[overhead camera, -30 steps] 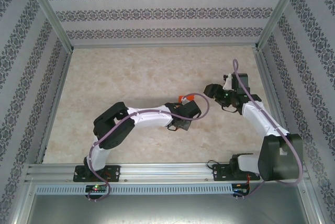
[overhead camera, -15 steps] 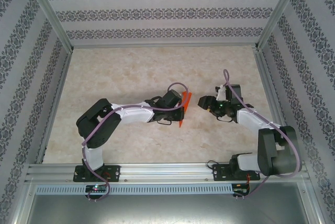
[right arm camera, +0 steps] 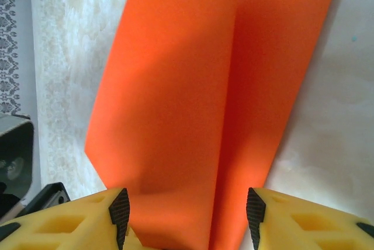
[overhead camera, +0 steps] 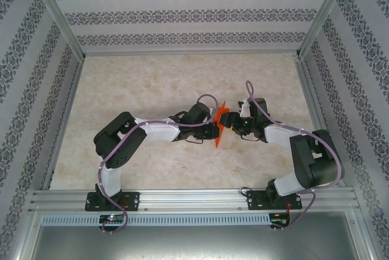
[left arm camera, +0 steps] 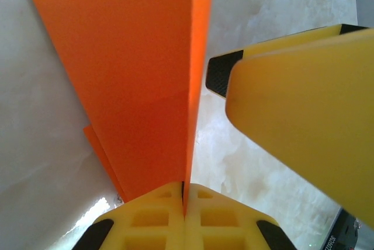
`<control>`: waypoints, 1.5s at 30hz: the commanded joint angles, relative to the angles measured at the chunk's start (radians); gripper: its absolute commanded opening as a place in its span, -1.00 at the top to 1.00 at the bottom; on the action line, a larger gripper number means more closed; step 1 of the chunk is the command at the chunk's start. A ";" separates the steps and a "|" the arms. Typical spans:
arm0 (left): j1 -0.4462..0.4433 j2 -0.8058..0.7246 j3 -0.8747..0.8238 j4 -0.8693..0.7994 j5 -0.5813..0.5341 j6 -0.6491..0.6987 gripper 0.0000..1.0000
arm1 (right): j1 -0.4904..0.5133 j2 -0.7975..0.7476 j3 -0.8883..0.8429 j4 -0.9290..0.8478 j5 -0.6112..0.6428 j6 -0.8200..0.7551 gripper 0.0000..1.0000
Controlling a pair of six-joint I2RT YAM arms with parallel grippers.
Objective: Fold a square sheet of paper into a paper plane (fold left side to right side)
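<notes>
Lab test cell, aluminium frame (overhead camera: 62, 23), patterned walls (overhead camera: 188, 14)

The top external camera looks steeply down from above and behind the arm bases, taking in the whole beige marbled tabletop (overhead camera: 152, 84). Each wrist camera looks along its yellow plastic fingers (left arm camera: 152, 224), very near the folded bright orange-red paper sheet (left arm camera: 134, 75), which all three views share.

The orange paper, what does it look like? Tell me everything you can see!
The orange paper is thin, bright and plain, with no marks on it. It is folded along a sharp crease into two long flaps that spread apart a little. It is held up on its edge between the two grippers. The left gripper is shut on the folded edge, pinching it tight. The right gripper is open, with both fingers just short of the flaps, not squeezing them.
</notes>
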 commanded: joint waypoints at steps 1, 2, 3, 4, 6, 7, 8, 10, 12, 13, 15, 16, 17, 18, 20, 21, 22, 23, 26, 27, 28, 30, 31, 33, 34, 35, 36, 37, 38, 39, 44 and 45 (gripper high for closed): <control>0.015 0.026 0.003 0.054 0.035 -0.029 0.91 | 0.007 0.016 0.024 0.031 0.023 0.014 -0.15; 0.014 0.027 0.003 0.057 0.034 -0.031 0.91 | 0.007 0.019 0.025 0.028 0.024 0.011 -0.15; 0.014 0.029 0.002 0.060 0.036 -0.031 0.92 | 0.007 0.024 0.025 0.028 0.023 0.009 -0.15; 0.014 0.031 0.002 0.061 0.036 -0.032 0.92 | 0.007 0.030 0.026 0.027 0.021 0.008 -0.16; 0.015 0.031 0.003 0.063 0.040 -0.030 0.92 | 0.007 0.043 0.029 0.028 0.016 0.007 -0.16; 0.015 0.032 0.004 0.066 0.042 -0.030 0.92 | 0.007 0.048 0.030 0.031 0.018 0.008 -0.16; 0.015 0.035 0.004 0.067 0.045 -0.030 0.92 | 0.006 0.055 0.033 0.033 0.017 0.009 -0.16; 0.015 0.038 0.004 0.070 0.048 -0.031 0.92 | 0.005 0.065 0.039 0.034 0.022 0.009 -0.16; 0.016 0.043 0.004 0.073 0.050 -0.034 0.92 | 0.004 0.073 0.047 0.034 0.025 0.012 -0.15; 0.015 0.044 0.006 0.074 0.053 -0.034 0.91 | 0.004 0.076 0.052 0.032 0.029 0.014 -0.15; 0.015 0.049 0.004 0.081 0.058 -0.040 0.91 | 0.003 0.090 0.062 0.027 0.029 0.013 -0.15; 0.015 0.051 0.004 0.086 0.062 -0.042 0.91 | 0.002 0.100 0.069 0.024 0.027 0.014 -0.14; 0.015 0.054 0.004 0.089 0.064 -0.044 0.91 | 0.002 0.110 0.078 0.020 0.023 0.013 -0.13; 0.016 0.057 0.004 0.091 0.064 -0.045 0.92 | 0.001 0.118 0.084 0.012 0.023 0.013 -0.12; 0.015 0.058 0.004 0.092 0.064 -0.049 0.92 | 0.002 0.129 0.096 -0.009 0.031 0.007 -0.10; 0.015 0.061 0.002 0.095 0.065 -0.052 0.91 | 0.002 0.131 0.101 -0.021 0.038 0.002 -0.10; 0.015 0.063 0.003 0.100 0.067 -0.055 0.91 | 0.001 0.133 0.107 -0.039 0.045 -0.005 -0.09; 0.015 0.066 0.002 0.102 0.069 -0.057 0.91 | 0.002 0.135 0.112 -0.056 0.050 -0.010 -0.09; 0.015 0.072 0.006 0.105 0.074 -0.062 0.86 | 0.002 0.146 0.127 -0.101 0.066 -0.021 -0.07; 0.015 0.072 0.006 0.106 0.074 -0.061 0.85 | 0.002 0.151 0.130 -0.112 0.069 -0.022 -0.06; 0.015 0.072 0.005 0.105 0.074 -0.062 0.84 | 0.002 0.158 0.135 -0.125 0.072 -0.025 -0.05; 0.015 0.070 0.005 0.106 0.075 -0.062 0.83 | 0.002 0.173 0.141 -0.141 0.073 -0.028 -0.04; 0.016 0.070 0.005 0.106 0.075 -0.061 0.83 | 0.004 0.181 0.143 -0.147 0.073 -0.029 -0.04; 0.017 0.069 0.005 0.106 0.075 -0.062 0.82 | 0.004 0.202 0.152 -0.158 0.069 -0.032 -0.03; 0.017 0.068 0.006 0.106 0.075 -0.062 0.80 | 0.004 0.210 0.153 -0.160 0.065 -0.032 -0.03; 0.017 0.067 0.005 0.105 0.077 -0.062 0.78 | 0.003 0.217 0.154 -0.158 0.064 -0.032 -0.02; 0.017 0.065 0.005 0.105 0.076 -0.061 0.76 | 0.003 0.220 0.154 -0.160 0.065 -0.031 -0.02; 0.018 0.062 0.003 0.105 0.076 -0.060 0.74 | 0.003 0.222 0.153 -0.160 0.066 -0.032 -0.02; 0.018 0.058 0.000 0.106 0.075 -0.060 0.73 | 0.005 0.222 0.154 -0.161 0.067 -0.032 -0.02; 0.017 0.054 -0.002 0.106 0.075 -0.059 0.72 | 0.003 0.222 0.154 -0.163 0.070 -0.033 -0.02; 0.026 0.027 -0.019 0.113 0.078 -0.059 0.54 | 0.004 0.227 0.158 -0.175 0.072 -0.039 -0.02; 0.028 0.020 -0.023 0.115 0.084 -0.059 0.53 | 0.003 0.227 0.158 -0.176 0.073 -0.041 -0.02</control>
